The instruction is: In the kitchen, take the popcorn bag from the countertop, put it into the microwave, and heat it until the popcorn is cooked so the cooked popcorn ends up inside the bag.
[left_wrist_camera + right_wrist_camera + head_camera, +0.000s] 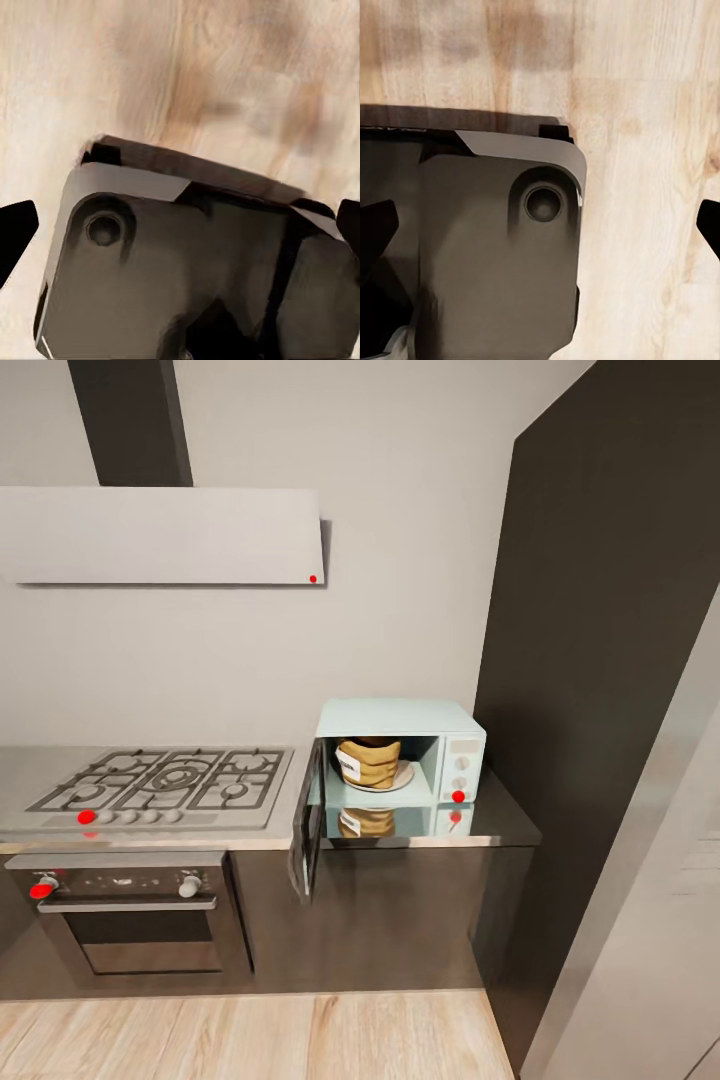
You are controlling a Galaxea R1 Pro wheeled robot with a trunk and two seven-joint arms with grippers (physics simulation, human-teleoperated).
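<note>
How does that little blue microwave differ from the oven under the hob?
The microwave is pale mint-blue, the oven dark-fronted. The microwave stands on the countertop, the oven is built in below. The microwave's door hangs open, with the popcorn bag inside; the oven's is shut. Both have round knobs.

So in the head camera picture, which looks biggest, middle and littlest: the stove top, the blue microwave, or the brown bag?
1. Grey steel gas stove top
2. Pale mint-blue microwave, door open
3. Tan burlap popcorn bag, on the white plate inside the microwave
</note>
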